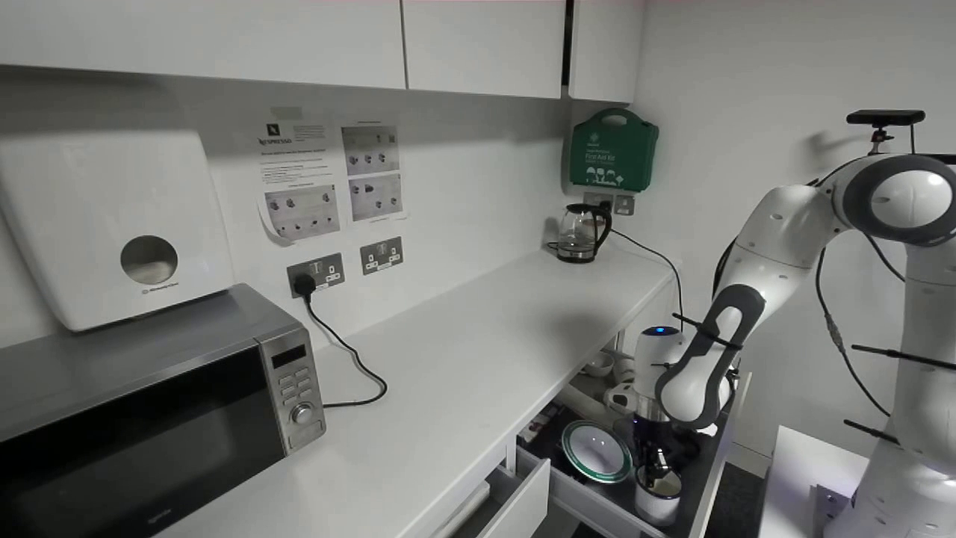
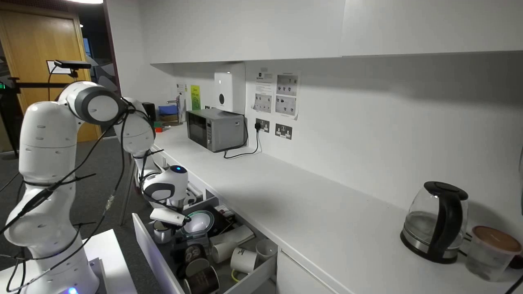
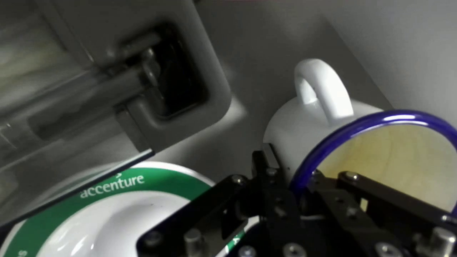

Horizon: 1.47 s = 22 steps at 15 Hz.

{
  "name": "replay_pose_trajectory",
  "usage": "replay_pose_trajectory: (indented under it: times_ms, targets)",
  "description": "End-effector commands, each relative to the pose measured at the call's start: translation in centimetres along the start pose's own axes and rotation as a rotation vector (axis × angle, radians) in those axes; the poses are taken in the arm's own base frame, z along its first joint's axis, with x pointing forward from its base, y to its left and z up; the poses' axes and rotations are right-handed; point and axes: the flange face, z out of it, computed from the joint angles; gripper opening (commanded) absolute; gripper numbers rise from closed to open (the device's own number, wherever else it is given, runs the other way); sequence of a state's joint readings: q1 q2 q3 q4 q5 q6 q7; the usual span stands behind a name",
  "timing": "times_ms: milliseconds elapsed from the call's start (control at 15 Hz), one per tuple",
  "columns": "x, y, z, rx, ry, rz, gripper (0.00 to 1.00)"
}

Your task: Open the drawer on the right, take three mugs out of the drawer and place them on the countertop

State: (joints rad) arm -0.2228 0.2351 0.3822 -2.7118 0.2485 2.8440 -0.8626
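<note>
At the upper left in an exterior view you have a white wall dispenser (image 1: 112, 217) with a round window; the grey microwave (image 1: 157, 407) below it fills the lower left. Just right of that, on the wall, a black plug (image 1: 304, 285) sits in a double wall socket (image 1: 328, 272). Your white countertop (image 1: 463, 359) runs from bottom center up toward the middle right, with a glass kettle (image 1: 579, 239) on its far end and a green first-aid kit (image 1: 612, 168) on the wall above. At bottom center a smaller drawer (image 1: 526, 504) stands partly pulled out. To its right, your wide drawer (image 1: 586, 506) is open at lower right, holding a green-rimmed plate (image 1: 596, 452) and, just beside that, your blue-rimmed white mug (image 1: 656, 508). Your gripper (image 1: 657, 477) points down at this mug, the white arm (image 1: 784, 239) coming in from the right edge.

Left of center at the bottom of an exterior view, you also see dark mugs (image 2: 203, 281) in the wide drawer, then white mugs (image 2: 244, 260) to their right.

In the wrist view, at right, your jaws are closed on the mug's rim, its wall pinched between them, the handle (image 3: 332, 91) toward the top.
</note>
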Motion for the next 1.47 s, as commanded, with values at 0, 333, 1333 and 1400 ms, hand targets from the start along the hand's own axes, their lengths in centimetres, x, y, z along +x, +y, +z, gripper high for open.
replay_pose_trajectory:
  times_ms: [0,333,1333,1400]
  targets:
    - [-3.5,-1.6,-3.7,-0.049,0.02,-0.012,0.01]
    - [-1.2,-1.2,-6.5,-0.013,0.036,0.031,0.01]
    - [-0.1,-4.2,-17.1,-0.014,0.2,0.413,0.01]
    - [-0.1,-4.5,-17.8,-0.012,0.213,0.452,0.01]
